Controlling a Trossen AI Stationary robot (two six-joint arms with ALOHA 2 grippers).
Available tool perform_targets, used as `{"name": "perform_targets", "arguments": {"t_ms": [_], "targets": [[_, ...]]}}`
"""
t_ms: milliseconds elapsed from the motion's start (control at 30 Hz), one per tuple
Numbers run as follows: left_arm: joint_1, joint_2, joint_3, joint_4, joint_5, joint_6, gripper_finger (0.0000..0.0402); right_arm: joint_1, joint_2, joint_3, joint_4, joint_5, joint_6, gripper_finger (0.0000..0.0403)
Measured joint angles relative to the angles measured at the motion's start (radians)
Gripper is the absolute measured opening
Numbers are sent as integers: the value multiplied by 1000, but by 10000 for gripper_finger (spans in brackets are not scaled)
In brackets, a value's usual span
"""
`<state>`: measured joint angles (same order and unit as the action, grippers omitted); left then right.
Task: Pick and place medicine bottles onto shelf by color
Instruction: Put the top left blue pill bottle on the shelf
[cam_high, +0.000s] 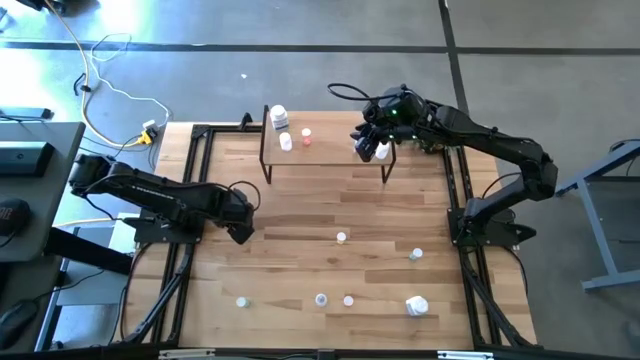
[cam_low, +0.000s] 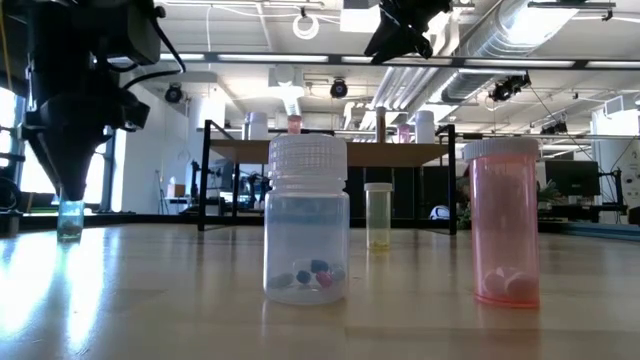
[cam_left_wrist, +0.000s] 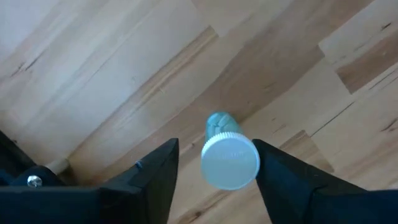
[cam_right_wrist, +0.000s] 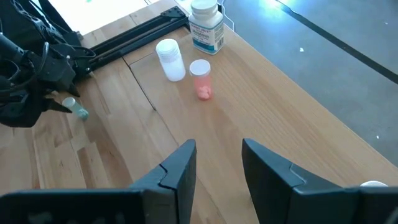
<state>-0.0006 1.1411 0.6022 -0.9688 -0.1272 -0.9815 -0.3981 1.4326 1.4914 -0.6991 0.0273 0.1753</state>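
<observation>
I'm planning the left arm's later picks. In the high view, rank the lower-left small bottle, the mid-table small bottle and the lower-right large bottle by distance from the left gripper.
From the left gripper:
1. Lower-left small bottle, straight below it in the picture.
2. Mid-table small bottle, level with it, toward the right.
3. Large bottle, lower right.

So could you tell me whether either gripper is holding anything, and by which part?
Neither yet. The left gripper has a small bottle between its fingers, gaps still showing beside its cap. The right gripper is open and empty over the shelf.
</observation>
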Motion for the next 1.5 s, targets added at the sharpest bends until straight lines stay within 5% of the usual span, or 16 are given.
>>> {"name": "perform_targets", "arguments": {"t_ms": [433, 767, 1500], "targets": [[0, 11, 0, 1, -7, 51, 106, 0, 0, 0, 0, 0, 0, 122], [2, 7, 23, -3, 20, 67, 106, 0, 0, 0, 0, 38, 0, 122], [322, 6, 642, -328, -101, 446, 105, -1, 0, 0, 0, 77, -28, 122]]}}
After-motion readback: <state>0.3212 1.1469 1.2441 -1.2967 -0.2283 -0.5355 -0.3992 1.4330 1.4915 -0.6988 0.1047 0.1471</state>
